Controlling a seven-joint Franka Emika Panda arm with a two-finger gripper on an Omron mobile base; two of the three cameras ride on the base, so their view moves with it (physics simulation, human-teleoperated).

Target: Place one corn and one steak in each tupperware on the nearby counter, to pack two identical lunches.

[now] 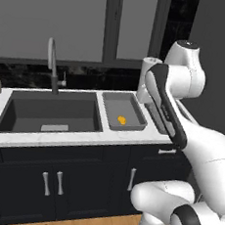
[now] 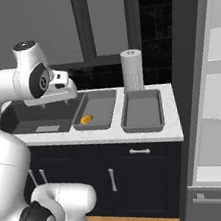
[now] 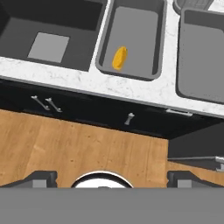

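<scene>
The arm's forearm covers the right-hand tupperware in the left base view; the right base view shows that tupperware (image 2: 142, 110) bare beside a paper towel roll (image 2: 132, 70). The gripper (image 3: 112, 178) shows its two tips far apart at the bottom of the hand view, jaws spread with nothing between them. One corn (image 3: 119, 58) lies in the tupperware nearest the sink (image 3: 129, 40), well away from the tips, across the counter (image 3: 131, 89) edge. Its long axis runs along the tray's length, slightly tilted.
</scene>
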